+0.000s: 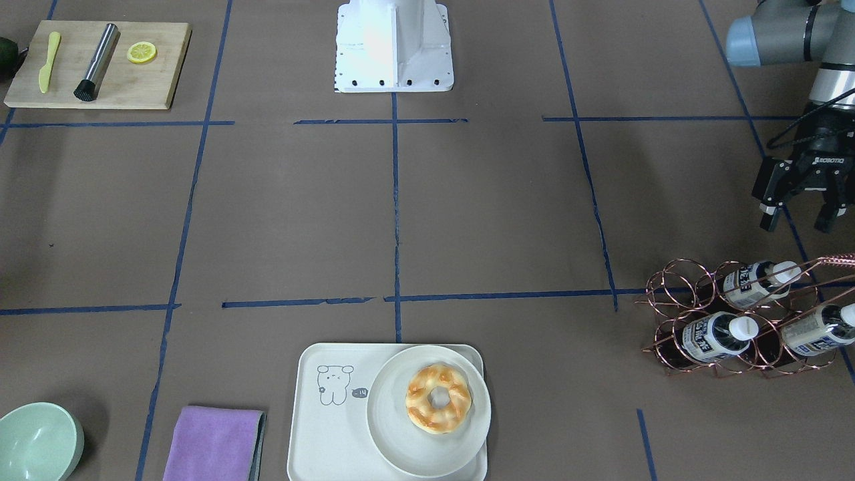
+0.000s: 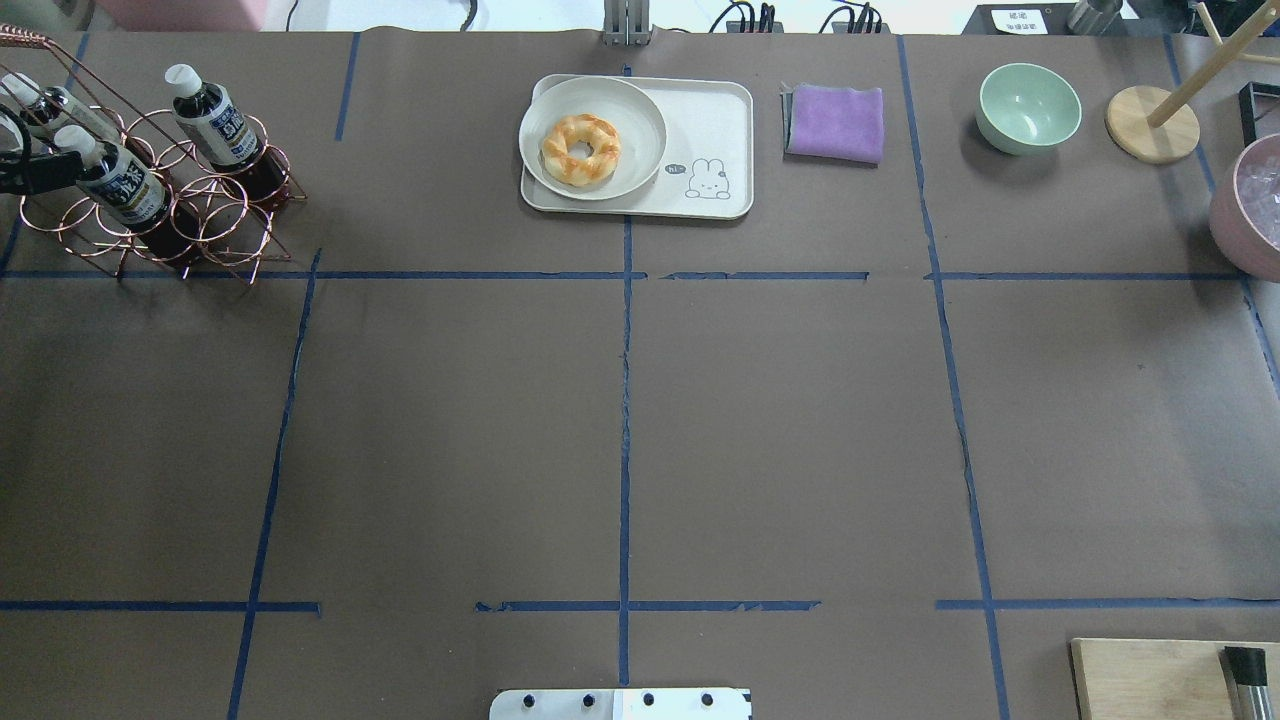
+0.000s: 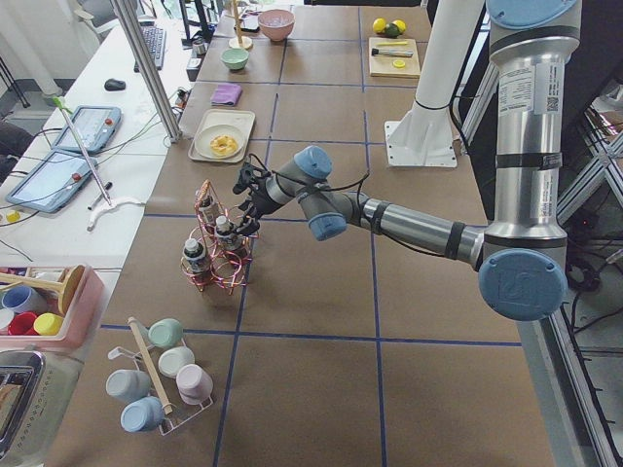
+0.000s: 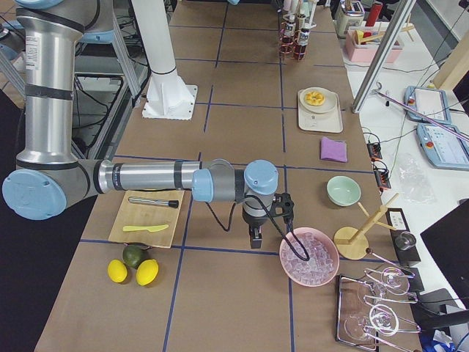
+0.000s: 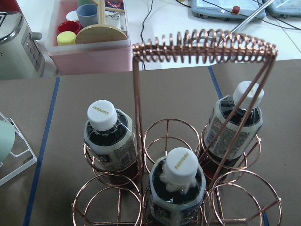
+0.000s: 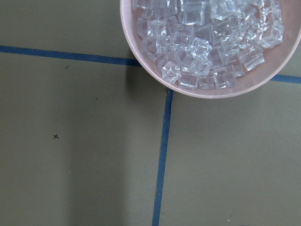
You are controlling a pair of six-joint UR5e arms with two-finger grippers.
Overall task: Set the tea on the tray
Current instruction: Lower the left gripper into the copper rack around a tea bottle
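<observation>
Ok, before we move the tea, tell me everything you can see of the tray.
The tray is cream-white, plastic-looking, rectangular with rounded corners and a low rim, lying flat on the brown table, far from the robot's base. A line-drawn animal marks its bare half. A round plate with a ring pastry covers the half toward the robot's left. A purple cloth lies beside it, apart. No bottle is on it.

The tea bottles (image 5: 107,136) are dark brown with white caps; the wire rack (image 5: 202,47) is copper. The tray (image 1: 320,434) is cream with a grey line-drawn bear (image 1: 334,384).
</observation>
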